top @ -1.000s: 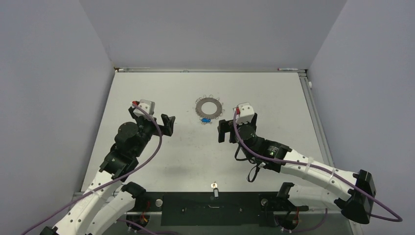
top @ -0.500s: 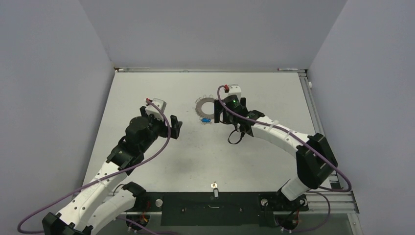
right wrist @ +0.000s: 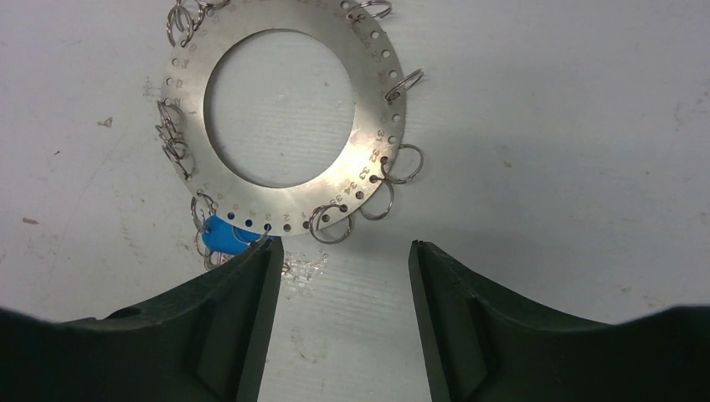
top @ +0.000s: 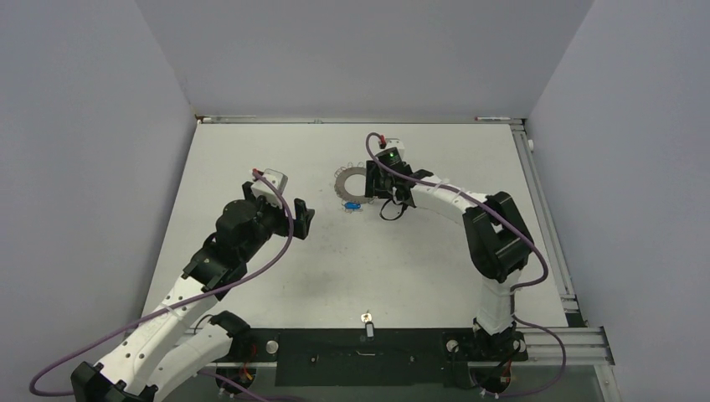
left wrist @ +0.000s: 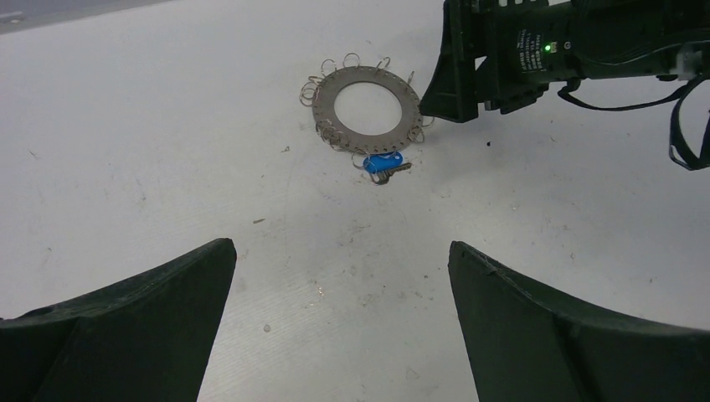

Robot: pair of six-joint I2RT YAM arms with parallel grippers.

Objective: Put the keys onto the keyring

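Note:
The keyring (top: 339, 182) is a flat grey metal ring with many wire loops, lying at the back middle of the table, with a small blue tag (top: 352, 204) at its near edge. It also shows in the left wrist view (left wrist: 326, 105) and the right wrist view (right wrist: 373, 109). My right gripper (top: 370, 188) is open and empty, low at the ring's right near rim; its left fingertip is next to the blue tag (right wrist: 222, 234). My left gripper (top: 305, 222) is open and empty, left of and nearer than the ring. The key (top: 367, 323), tiny with a black head, lies at the near table edge.
A black plate (top: 335, 347) spans the near edge between the arm bases, just in front of the key. Grey walls close the left, back and right sides. A metal rail (top: 536, 180) runs along the table's right edge. A black cable loop (top: 390, 209) hangs from the right wrist.
My right arm swung down to the ring's rim. My left gripper moved a little right and forward, then stayed nearly still.

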